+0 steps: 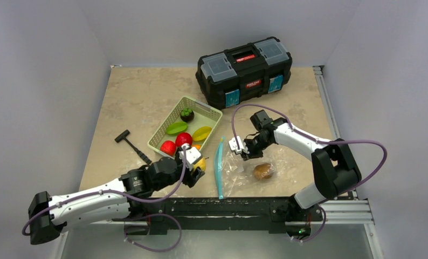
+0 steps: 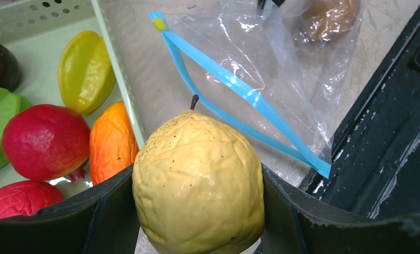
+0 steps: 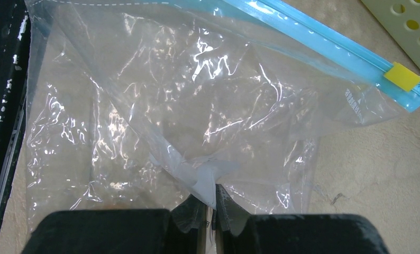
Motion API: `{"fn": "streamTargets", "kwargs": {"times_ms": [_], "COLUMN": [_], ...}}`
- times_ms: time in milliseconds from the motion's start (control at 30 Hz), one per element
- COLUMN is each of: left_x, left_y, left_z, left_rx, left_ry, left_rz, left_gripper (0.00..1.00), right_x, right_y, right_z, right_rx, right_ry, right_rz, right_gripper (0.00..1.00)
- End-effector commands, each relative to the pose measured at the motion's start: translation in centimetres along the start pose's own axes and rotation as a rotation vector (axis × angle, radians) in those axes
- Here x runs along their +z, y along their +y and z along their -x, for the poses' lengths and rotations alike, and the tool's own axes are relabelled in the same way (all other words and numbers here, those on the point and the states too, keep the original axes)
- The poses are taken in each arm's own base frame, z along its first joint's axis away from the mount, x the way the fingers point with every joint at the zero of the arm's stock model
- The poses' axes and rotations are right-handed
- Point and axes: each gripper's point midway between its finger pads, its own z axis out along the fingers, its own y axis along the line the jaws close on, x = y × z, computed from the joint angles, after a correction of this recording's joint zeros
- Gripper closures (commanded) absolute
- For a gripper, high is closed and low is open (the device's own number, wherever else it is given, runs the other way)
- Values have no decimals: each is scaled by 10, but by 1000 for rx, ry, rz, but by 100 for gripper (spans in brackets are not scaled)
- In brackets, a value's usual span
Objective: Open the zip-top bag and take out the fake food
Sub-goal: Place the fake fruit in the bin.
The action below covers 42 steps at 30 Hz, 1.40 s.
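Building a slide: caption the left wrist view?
Left claw holding a yellow fake pear between the green basket and the opened zip-top bag.

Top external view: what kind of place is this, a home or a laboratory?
Probably a laboratory robot cell: bare grey walls enclose one table, the left arm and right arm are bolted to a rail at its edge, and plastic fruit lies in a basket.

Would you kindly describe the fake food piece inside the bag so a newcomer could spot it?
From the black toolbox at the far edge of the table, come nearer to the clear zip-top bag beside the green basket. The tan-brown fruit lies inside it, the only piece under plastic.
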Motion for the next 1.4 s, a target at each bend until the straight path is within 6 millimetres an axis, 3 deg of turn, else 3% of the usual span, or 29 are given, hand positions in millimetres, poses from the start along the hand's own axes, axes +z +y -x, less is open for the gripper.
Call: {"fn": "streamTargets", "kwargs": {"times_ms": [0,467,800,1133,1367], "left_x": [-6,-7,-6,10,41], "left_y": [13,46,86,134,158], "left_z": [25,45,63,69,72], "left_rx": [-98,-187,-327,-473,-503], "left_ry": [-58,-95,-121,-103,-7], "left_rz": [44,122,229,368,426], "left_gripper": [100,100,100,100,100], "right_x": [-5,-4,-4,-5,-5], "right_y": [-2,-2,-3,-3,-3], "right_z": [1,0,-1,-2,-1], "right_rx": [-17,-14,-10,-7,-8], "right_ry": [-1,0,2,4,2], "right_rz": [-18,-15,-16,-17,-19], "right_gripper": [93,93,92,91,91]}}
